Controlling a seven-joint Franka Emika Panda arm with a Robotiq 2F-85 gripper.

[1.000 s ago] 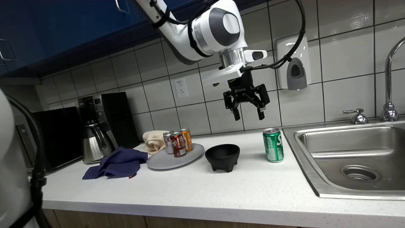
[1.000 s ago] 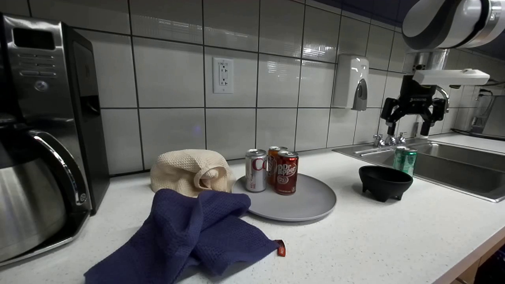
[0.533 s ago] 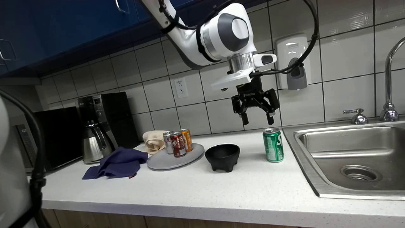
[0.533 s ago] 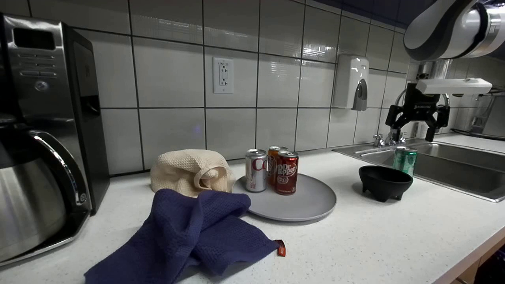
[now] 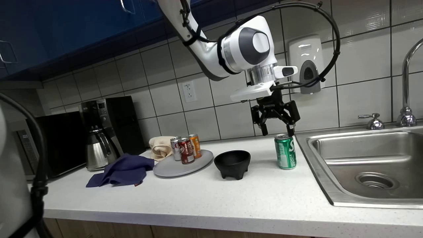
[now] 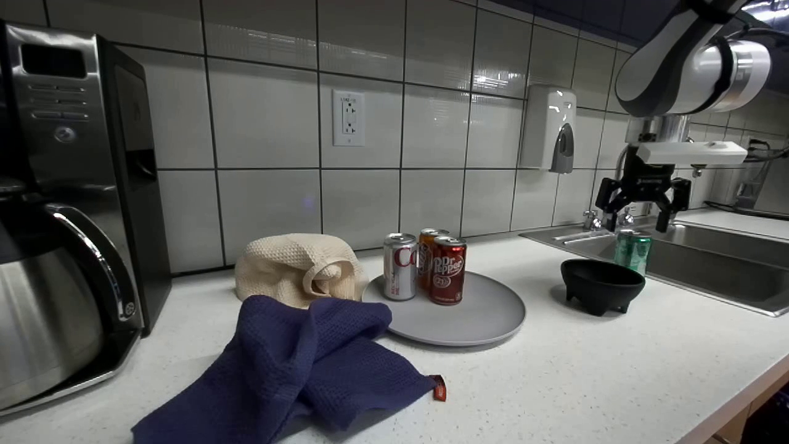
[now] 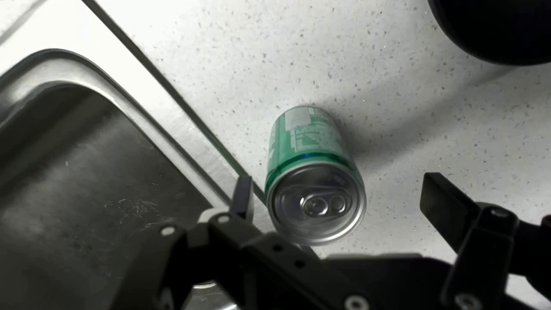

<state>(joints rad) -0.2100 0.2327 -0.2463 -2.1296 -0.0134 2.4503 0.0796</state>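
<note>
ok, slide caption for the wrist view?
Open pincer above a standing green can beside the sink, black bowl at top right.

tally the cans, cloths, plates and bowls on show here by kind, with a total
Cans: 4 (green can, silver can, red can, orange can)
Cloths: 2 (navy cloth, cream cloth)
Plates: 1 (grey plate)
Bowls: 1 (black bowl)
Total: 8

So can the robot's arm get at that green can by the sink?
Probably yes: the tool hangs open close to the top of the upright green can, with nothing showing between them in the wrist view. The black bowl stands apart, to one side.
</note>
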